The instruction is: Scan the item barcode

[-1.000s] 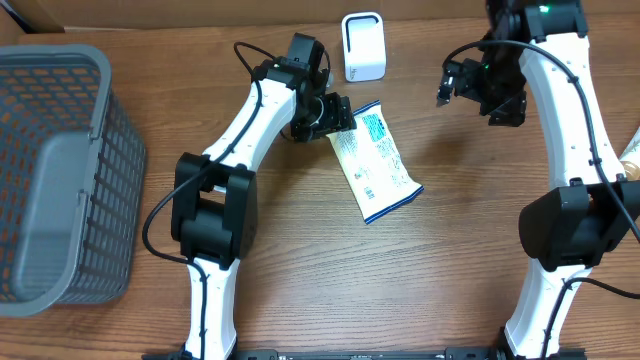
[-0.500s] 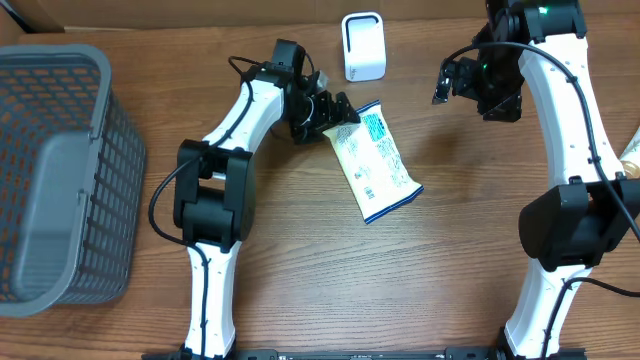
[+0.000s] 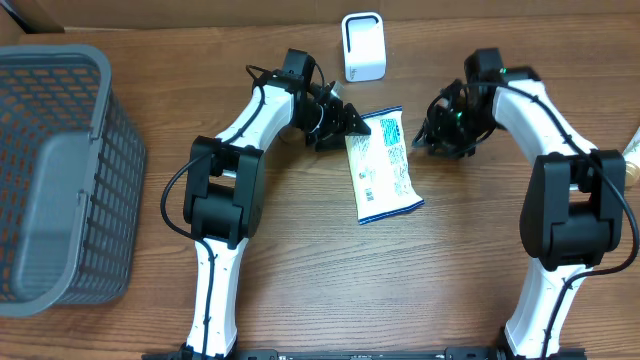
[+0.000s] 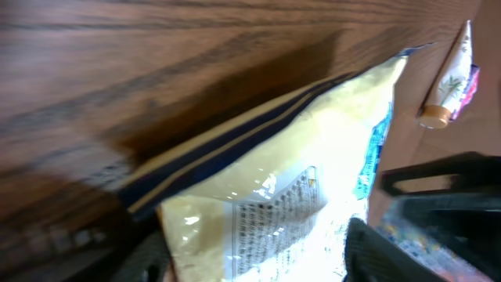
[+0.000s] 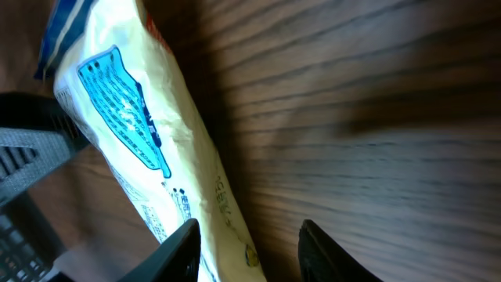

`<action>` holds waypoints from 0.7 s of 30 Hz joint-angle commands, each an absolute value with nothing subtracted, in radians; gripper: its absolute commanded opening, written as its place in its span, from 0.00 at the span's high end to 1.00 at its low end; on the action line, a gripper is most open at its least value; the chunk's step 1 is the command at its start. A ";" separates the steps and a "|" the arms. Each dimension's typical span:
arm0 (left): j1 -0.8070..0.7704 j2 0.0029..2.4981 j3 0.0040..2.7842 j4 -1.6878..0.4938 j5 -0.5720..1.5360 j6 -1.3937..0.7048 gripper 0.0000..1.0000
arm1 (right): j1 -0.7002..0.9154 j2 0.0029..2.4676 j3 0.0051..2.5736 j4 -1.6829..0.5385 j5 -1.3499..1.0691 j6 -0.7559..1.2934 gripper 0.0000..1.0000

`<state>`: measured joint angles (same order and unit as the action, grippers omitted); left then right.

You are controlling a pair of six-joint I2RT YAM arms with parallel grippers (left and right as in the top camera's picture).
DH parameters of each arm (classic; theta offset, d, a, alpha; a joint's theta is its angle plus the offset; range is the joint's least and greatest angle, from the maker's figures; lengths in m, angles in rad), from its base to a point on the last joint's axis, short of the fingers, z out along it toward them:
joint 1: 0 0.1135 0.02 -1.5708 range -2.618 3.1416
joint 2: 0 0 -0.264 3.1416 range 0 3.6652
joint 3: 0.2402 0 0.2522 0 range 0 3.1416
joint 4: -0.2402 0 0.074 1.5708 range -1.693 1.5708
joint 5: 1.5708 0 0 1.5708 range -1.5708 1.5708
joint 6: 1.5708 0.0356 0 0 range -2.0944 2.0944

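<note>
**Overhead view.** You are looking down on a brown wood-grain surface (image 3: 300, 290). At the far left stands a grey mesh basket (image 3: 110, 140). Its smooth grey floor shows inside it. The corner of a cardboard box (image 3: 30, 12) sits at the back left. A small white scanner (image 3: 362, 46) stands upright at the back centre.

The packet (image 3: 383, 165), white with blue print, lies flat on the surface. It is in front of the scanner and slightly to the right, well apart from the basket. The left fingers (image 3: 338, 122) meet its upper left corner. The right fingers (image 3: 437, 135) sit just beside its upper right corner. From above you cannot tell how wide either pair stands. A pale tube (image 3: 632, 150) shows at the right edge.

**Left wrist view.** The packet (image 4: 290, 204) fills the lower middle. It is cream, with a dark blue stripe along one edge and fine printed text. Dark fingertips (image 4: 383, 251) show at the bottom on either side, and the packet lies between them. You cannot tell whether they are pinching it. The tube (image 4: 448, 90), which has a brown cap, is at the upper right.

**Right wrist view.** The packet (image 5: 133, 117) runs from the upper left down to the bottom centre and carries a blue drawing. Two fingertips (image 5: 176, 251) stand at the bottom edge with a moderate gap between them. The packet's edge lies in that gap beside one fingertip, with bare wood beside the other, so nothing is clamped.
</note>
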<state>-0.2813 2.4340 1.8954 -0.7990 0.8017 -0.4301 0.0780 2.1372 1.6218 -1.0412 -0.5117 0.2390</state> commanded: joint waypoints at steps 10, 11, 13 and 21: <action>-0.353 2.481 1.880 -0.807 0.739 -0.419 0.38 | 0.190 2.125 1.448 -0.820 -0.624 0.372 0.68; -0.354 2.481 1.880 -0.807 0.737 -0.419 0.42 | 0.196 2.125 1.449 -0.819 -0.624 0.372 0.68; -0.354 2.481 1.880 -0.807 0.737 -0.419 0.58 | 0.199 2.125 1.455 -0.823 -0.624 0.371 0.68; -0.347 2.477 1.881 -0.822 0.760 -0.418 0.96 | 0.176 2.124 1.566 -0.962 -0.622 0.300 0.64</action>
